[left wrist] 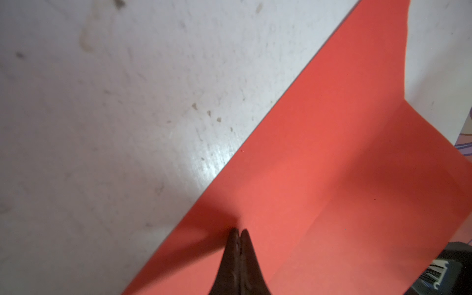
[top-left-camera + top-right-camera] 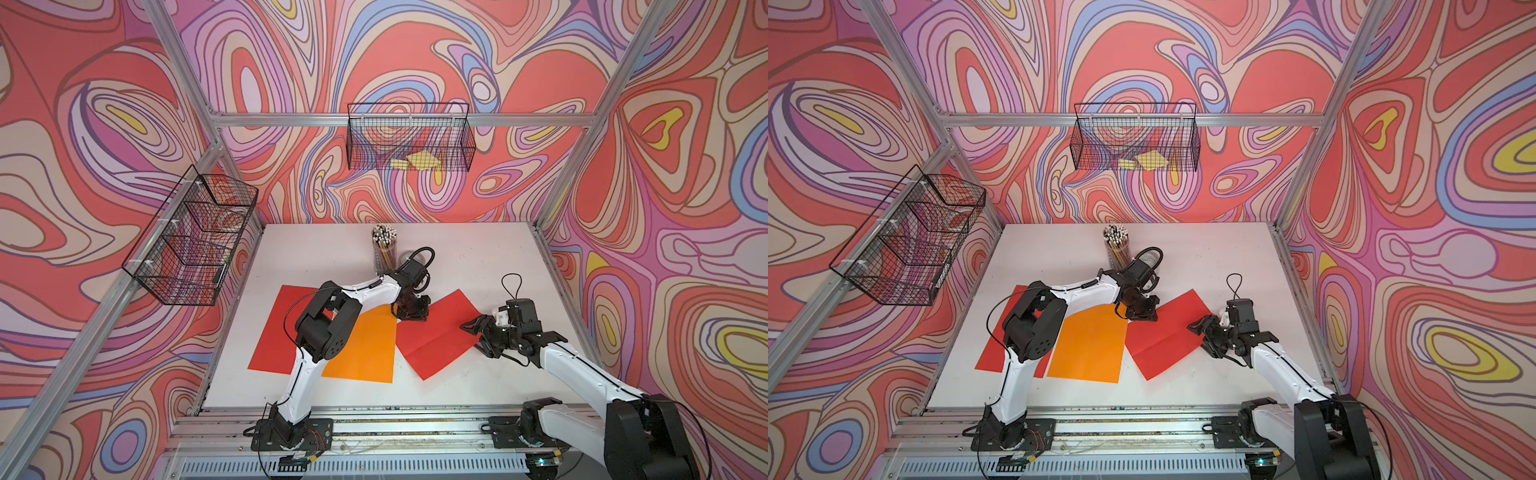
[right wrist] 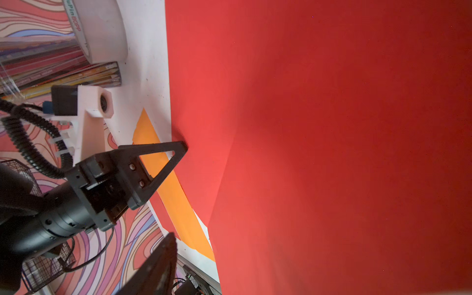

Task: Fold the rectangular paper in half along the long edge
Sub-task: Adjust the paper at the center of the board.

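A: Where is the red paper [image 2: 436, 336] found?

B: It is laid on the white table [image 2: 478, 257], right of centre and turned at an angle to the table's edges. It is seen opened out, not doubled over, and a crease [image 1: 326, 204] is marked across it.

A: What is seen beside it?

B: An orange sheet [image 2: 365, 345] is laid just to its left, meeting it near one corner. A second red sheet [image 2: 274, 332] is partly covered by the orange one. A cup of pencils [image 2: 384, 249] is stood further back.

A: How is the left gripper [image 1: 238, 232] held?

B: Its jaws are closed tight together, and the tips are pressed down onto the red paper close to its edge, near the orange sheet.

A: And the right gripper [image 2: 471, 334]?

B: It is placed at the paper's right-hand corner. In both top views its jaws are seen parted. The corner is not yet caught between them.
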Robot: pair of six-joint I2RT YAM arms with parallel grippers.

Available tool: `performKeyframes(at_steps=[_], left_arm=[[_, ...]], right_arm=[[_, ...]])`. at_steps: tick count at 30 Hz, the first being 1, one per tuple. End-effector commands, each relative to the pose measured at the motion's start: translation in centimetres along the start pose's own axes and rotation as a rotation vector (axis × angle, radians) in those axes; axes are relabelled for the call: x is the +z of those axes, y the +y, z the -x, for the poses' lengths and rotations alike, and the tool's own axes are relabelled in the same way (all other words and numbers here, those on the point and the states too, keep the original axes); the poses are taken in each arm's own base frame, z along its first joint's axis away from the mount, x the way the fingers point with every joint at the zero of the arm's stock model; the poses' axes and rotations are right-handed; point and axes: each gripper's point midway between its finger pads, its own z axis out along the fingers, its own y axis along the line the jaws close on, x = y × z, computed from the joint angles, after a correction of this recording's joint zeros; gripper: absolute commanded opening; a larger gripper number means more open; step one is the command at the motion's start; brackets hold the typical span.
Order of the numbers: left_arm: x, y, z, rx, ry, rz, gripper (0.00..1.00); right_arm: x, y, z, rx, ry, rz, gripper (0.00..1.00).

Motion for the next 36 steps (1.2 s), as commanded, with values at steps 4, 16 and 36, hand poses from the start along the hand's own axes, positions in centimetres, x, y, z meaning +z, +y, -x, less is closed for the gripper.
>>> performKeyframes(at_steps=[4, 16, 36], left_arm=[[1.2, 2.9, -2.4, -0.063, 0.08, 0.102, 0.0], [-0.5, 0.4, -1.9, -0.032, 0.042, 0.04, 0.02], [-4.1, -4.3, -4.2, 0.079, 0.006, -0.018, 0.06]], right_arm=[[-0.1, -0.8, 0.2, -0.03, -0.019, -0.054, 0.4], [0.7, -1.5, 1.4, -0.059, -0.009, -0.152, 0.15], [-0.1, 4.5, 8.3, -0.442, 0.08, -0.413, 0.0]])
